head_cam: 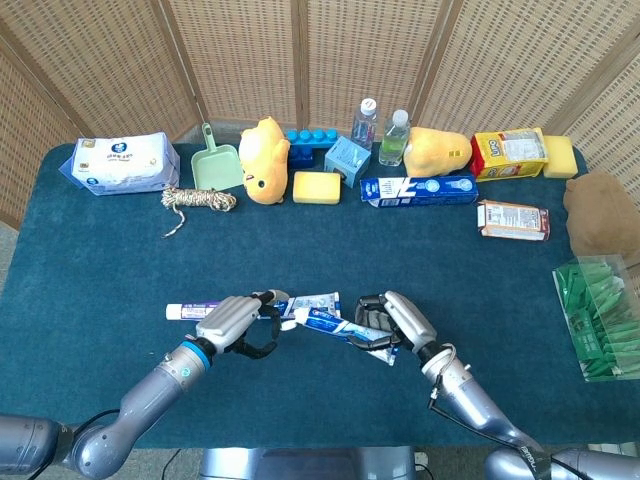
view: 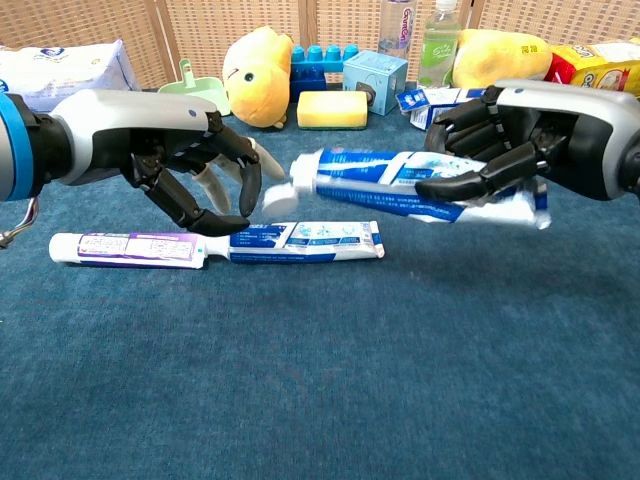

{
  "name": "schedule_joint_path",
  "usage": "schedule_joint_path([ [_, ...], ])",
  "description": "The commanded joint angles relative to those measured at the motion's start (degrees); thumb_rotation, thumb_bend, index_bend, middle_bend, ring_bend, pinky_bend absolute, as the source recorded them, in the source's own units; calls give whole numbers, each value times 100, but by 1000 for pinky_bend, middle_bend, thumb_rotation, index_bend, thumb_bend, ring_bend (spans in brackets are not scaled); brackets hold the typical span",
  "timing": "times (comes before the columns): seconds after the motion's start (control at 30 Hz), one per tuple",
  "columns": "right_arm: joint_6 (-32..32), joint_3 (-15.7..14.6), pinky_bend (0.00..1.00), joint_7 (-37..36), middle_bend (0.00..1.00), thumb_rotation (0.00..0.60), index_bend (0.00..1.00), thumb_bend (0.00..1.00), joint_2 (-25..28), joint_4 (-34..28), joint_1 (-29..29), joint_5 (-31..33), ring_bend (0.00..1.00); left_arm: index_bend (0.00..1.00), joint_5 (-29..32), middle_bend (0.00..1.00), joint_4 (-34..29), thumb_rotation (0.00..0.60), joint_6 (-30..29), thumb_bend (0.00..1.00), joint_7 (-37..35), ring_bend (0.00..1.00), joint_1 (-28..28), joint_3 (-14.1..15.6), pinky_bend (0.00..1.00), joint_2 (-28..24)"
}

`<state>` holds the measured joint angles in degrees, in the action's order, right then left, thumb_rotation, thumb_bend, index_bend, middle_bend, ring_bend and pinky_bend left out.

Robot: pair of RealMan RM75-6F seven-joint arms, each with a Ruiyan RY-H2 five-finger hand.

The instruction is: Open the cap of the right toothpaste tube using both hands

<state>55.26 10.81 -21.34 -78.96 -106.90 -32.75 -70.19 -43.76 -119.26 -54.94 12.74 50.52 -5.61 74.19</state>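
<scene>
My right hand (view: 520, 140) grips a blue-and-white toothpaste tube (view: 370, 170) by its rear half and holds it level above the blue cloth. The tube's white cap (view: 281, 197) hangs tipped down off the left end, apparently flipped open. My left hand (view: 185, 170) hovers just left of the cap with fingers half curled and spread; whether a fingertip touches the cap I cannot tell. The head view shows the same: left hand (head_cam: 232, 322), cap (head_cam: 298, 316), tube (head_cam: 335, 325), right hand (head_cam: 395, 320).
Two more tubes lie end to end under the hands: a purple-and-white one (view: 125, 247) and a blue-and-white one (view: 300, 240). Along the back edge stand a plush duck (head_cam: 263, 147), a yellow sponge (head_cam: 316, 187), bottles and a toothpaste box (head_cam: 417, 189). A green bin (head_cam: 600, 315) sits at right.
</scene>
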Motion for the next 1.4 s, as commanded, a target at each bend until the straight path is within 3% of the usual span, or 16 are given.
schedule_joint_path([
  [0.03, 21, 27, 820, 21, 833, 600, 914, 407, -4, -17, 7, 29, 726, 541, -35, 169, -12, 600, -33, 341, 36, 187, -18, 17, 281, 16],
  [0.3, 29, 117, 820, 101, 833, 600, 914, 407, 2, -38, -11, 126, 725, 520, -179, 166, -133, 600, -151, 342, 104, 187, -106, 52, 278, -18],
  [0.5, -19, 156, 824, 145, 833, 600, 913, 407, 93, 56, -22, 164, 726, 506, -677, 166, -450, 600, -419, 342, -61, 187, -479, 188, 279, -471],
  [0.93, -251, 100, 823, -147, 827, 600, 911, 396, 176, 920, 17, 116, 717, 455, -2446, 167, -732, 600, -1668, 340, -1098, 185, -2118, 849, 230, -1916],
  [1.03, -342, 98, 822, -311, 825, 600, 910, 393, 235, 1176, 41, 122, 715, 454, -2723, 168, -654, 600, -2022, 339, -1376, 184, -2543, 986, 264, -2184],
  [1.4, -653, -33, 752, -918, 800, 600, 885, 392, 477, 1930, 112, -210, 672, 451, -2963, 170, -262, 600, -2522, 339, -2055, 183, -3487, 1201, 272, -2515],
])
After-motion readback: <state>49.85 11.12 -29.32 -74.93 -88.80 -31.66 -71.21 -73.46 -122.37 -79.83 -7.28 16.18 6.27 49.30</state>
